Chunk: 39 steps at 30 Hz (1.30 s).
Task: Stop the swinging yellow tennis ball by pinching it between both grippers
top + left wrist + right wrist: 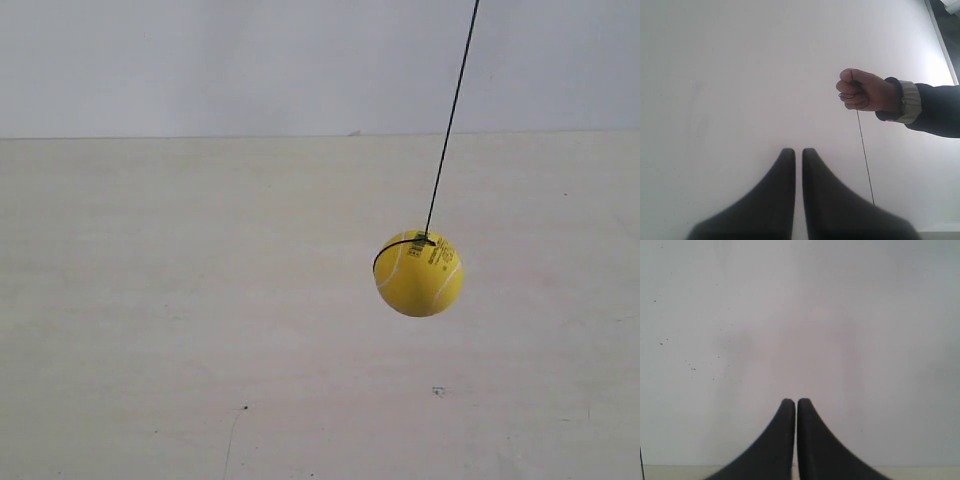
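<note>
The yellow tennis ball [419, 273] hangs above the pale table on a thin black string [451, 120] that slants up to the right, at the right of centre in the exterior view. Neither arm shows in that view. In the left wrist view my left gripper [798, 152] is shut, its black wedge jaws nearly touching with nothing between them; the string [865, 157] runs past beside it and the ball is out of that view. My right gripper [796, 402] is shut too, facing a bare white wall, with no ball in sight.
A person's hand [862, 90] in a dark sleeve holds the top of the string in the left wrist view. The pale table [200, 330] meets a white wall [200, 60] behind. Small dark specks [438, 390] mark the tabletop.
</note>
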### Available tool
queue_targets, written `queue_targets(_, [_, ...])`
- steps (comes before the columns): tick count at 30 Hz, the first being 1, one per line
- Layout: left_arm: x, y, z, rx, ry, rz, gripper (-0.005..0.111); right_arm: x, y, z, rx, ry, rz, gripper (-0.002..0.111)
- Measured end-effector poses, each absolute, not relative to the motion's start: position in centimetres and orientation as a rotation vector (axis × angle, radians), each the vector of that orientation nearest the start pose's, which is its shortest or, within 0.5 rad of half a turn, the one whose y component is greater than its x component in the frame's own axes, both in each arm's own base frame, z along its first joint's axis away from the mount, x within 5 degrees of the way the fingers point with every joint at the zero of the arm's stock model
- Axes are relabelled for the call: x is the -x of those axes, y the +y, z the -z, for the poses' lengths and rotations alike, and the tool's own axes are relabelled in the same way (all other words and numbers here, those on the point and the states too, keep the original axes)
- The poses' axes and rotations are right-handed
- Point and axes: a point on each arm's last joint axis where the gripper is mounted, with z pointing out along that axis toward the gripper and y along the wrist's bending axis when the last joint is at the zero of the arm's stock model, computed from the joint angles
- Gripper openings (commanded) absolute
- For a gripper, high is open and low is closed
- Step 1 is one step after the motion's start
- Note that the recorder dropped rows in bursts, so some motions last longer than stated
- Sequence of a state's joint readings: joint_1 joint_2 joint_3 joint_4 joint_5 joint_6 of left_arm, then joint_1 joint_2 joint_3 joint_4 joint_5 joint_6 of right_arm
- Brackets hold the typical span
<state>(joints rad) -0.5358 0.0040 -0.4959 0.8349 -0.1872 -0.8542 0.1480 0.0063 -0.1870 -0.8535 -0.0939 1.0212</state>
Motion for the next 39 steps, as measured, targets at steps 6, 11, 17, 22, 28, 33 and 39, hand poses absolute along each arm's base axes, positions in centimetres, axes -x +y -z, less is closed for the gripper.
queue_targets(6, [1.99, -0.27, -37.68, -0.348, 0.816, 0.587, 0.005, -3.85, 1.19, -28.01, 0.046, 1.250, -0.318, 0.000])
queue_targets(11, [1.99, -0.27, -37.68, -0.348, 0.816, 0.587, 0.005, -3.85, 1.19, -28.01, 0.046, 1.250, -0.318, 0.000])
queue_targets(17, [2.01, -0.44, -37.70, -0.320, 0.820, 0.521, 0.005, -3.85, 1.19, -28.01, 0.045, 1.250, -0.319, 0.000])
queue_targets(22, [1.93, -0.76, -37.71, -0.253, 0.837, 0.373, 0.005, -3.85, 1.19, -28.01, 0.045, 1.250, -0.319, 0.000])
queue_targets(28, [1.74, -1.12, -37.71, -0.169, 0.854, 0.190, 0.005, -3.85, 1.19, -28.01, 0.045, 1.250, -0.319, 0.000])
queue_targets(33, [1.65, -1.25, -37.71, -0.136, 0.858, 0.118, 0.005, -3.84, 1.22, -28.03, 0.047, 1.247, -0.321, 0.000])
queue_targets(39, [1.64, -1.26, -37.71, -0.133, 0.859, 0.111, 0.005, -3.83, 1.23, -28.05, 0.049, 1.246, -0.322, 0.000])
